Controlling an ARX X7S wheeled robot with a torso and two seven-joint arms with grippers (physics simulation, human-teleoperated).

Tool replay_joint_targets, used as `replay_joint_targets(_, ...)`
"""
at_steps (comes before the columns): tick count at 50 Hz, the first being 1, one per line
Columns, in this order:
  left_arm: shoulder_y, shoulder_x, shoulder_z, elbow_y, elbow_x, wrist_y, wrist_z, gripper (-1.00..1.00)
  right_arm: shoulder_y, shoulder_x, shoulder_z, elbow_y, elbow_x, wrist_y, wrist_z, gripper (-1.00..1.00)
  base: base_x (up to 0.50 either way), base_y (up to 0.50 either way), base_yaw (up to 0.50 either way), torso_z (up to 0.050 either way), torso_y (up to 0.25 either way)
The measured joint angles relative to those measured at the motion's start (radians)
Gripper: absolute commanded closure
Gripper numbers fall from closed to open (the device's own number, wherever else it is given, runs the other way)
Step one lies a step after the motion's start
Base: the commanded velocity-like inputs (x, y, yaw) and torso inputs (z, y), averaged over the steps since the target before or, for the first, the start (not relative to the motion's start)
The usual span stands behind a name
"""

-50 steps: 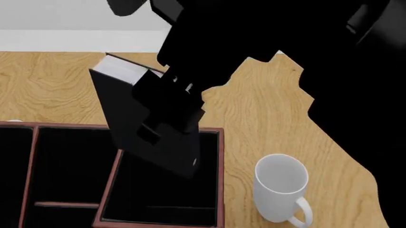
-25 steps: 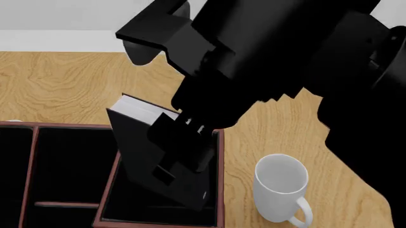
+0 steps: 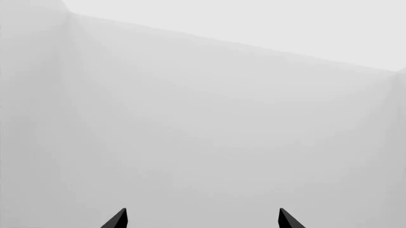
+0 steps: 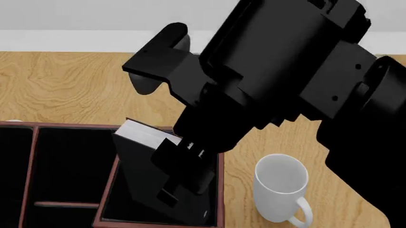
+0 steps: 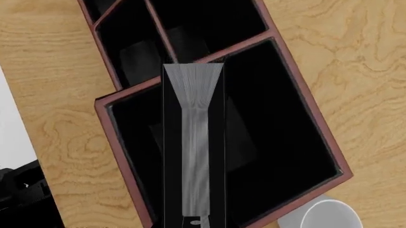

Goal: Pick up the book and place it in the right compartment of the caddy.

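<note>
My right gripper is shut on the book, a black hardcover with white page edges. It holds the book tilted, lower end down inside the right compartment of the reddish-brown caddy. In the right wrist view the book's pages run straight out from my right gripper over the compartment's black floor, inside the caddy's walls. My left gripper is open, facing a blank grey wall, and does not show in the head view.
A white mug stands on the wooden table just right of the caddy, close to its wall, and its rim shows as the mug in the right wrist view. My right arm hides much of the table's right side.
My right arm has come down and toward me with the book, whose lower end now sits deeper in the right compartment. The mug and caddy have not moved.
</note>
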Motion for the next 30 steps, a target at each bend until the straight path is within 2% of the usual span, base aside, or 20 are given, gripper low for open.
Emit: replay_joint_targets(30,0.050,0.001,0.002,-0.023,0.030,0.044,0.020,-1.00,-0.087,-0.054,-0.119,0.085,-0.059,-0.152,-0.029,1.00,0.00,0.00,0.00,0.000,0.001)
